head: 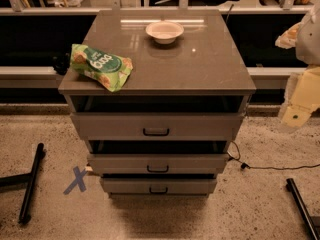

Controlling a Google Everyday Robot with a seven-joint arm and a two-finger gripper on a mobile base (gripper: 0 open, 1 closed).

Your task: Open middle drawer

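The grey cabinet (160, 59) has three flat drawer fronts stacked one above another. The middle drawer (125, 163) is the medium-sized front, with a small black bar handle (158, 168) at its centre. A dark gap shows above its front, as above the other two. The widest drawer front (115, 126) is above it and the narrowest (125, 185) below it. My gripper (296, 115), a cream-coloured part at the right edge of the view, hangs to the right of the cabinet, apart from it and higher than the top drawer. It holds nothing that I can see.
A green snack bag (101, 66) lies on the cabinet top at the front left and a white bowl (164, 31) stands at the back. A black cable (270, 167) runs over the floor at the right. Black bars lie at the left (31, 184) and right (302, 206). A blue tape cross (76, 180) marks the floor.
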